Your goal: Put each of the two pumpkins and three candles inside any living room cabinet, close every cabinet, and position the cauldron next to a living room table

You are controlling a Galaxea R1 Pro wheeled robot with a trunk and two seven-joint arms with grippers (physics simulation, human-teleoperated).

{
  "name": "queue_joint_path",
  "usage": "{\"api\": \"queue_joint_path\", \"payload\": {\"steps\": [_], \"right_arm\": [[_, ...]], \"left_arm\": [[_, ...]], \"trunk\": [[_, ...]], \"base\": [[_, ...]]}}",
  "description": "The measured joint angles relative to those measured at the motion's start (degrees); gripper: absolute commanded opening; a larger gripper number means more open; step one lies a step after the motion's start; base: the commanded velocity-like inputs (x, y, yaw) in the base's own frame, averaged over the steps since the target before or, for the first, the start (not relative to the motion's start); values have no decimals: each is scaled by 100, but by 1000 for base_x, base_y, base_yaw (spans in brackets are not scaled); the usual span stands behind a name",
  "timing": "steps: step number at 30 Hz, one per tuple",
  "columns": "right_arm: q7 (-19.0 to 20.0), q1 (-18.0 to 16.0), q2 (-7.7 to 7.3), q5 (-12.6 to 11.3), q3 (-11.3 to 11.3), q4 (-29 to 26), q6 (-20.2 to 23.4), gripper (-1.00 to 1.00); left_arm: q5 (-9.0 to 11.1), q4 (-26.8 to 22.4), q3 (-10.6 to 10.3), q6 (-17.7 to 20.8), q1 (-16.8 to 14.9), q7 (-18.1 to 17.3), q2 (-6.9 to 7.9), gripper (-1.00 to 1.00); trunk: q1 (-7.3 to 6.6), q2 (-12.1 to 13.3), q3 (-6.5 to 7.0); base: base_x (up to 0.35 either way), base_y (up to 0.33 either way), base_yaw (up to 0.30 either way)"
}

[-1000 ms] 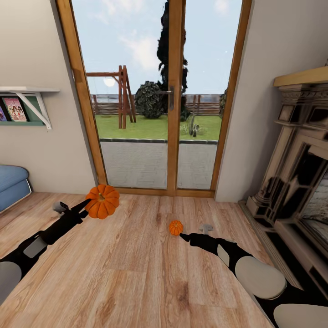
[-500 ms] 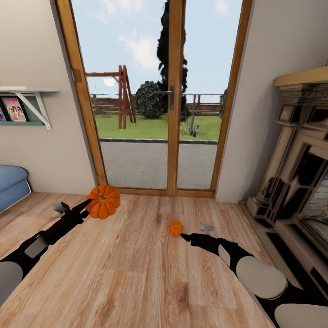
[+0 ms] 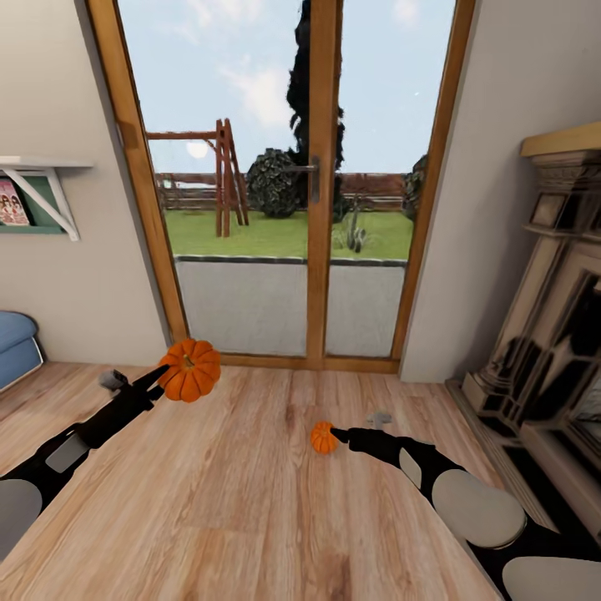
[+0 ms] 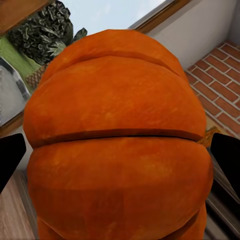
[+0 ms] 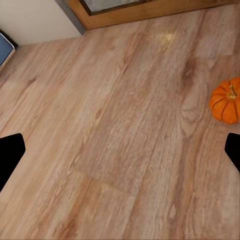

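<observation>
Orange and ribbed, the first pumpkin (image 3: 191, 370) sits left of centre in the head view, clamped at the tip of your left gripper (image 3: 161, 373) and raised off the wooden floor (image 3: 250, 501). In the left wrist view that pumpkin (image 4: 117, 145) bulges right up against the lens, with the two dark fingertips (image 4: 10, 157) pressed at its flanks, so the grasp is closed on it.

The second pumpkin (image 3: 324, 437) rests on the floor just below the middle of the head view, well below and clear of the tip of your right gripper (image 3: 337, 434). In the right wrist view it (image 5: 226, 102) lies at the right edge, outside the line between the two fingertips (image 5: 10, 155), which stand wide apart with only bare floor (image 5: 110, 130) between them; that gripper holds nothing.

Beyond both pumpkins, a wood-framed glass door (image 3: 321, 184) takes up the upper centre. A stone fireplace (image 3: 551, 334) runs down the right edge, and a wall shelf (image 3: 33, 179) and a blue sofa corner (image 3: 15, 342) sit at the left edge.
</observation>
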Motion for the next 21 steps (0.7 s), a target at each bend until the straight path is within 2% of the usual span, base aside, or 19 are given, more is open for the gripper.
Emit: {"api": "queue_joint_path", "payload": {"steps": [21], "right_arm": [[0,0,7,-23,-2,-9,-18,100]], "left_arm": [[-3,1,-15,-1,2,1,0,-100]], "trunk": [[0,0,0]], "base": [[328,0,0]]}}
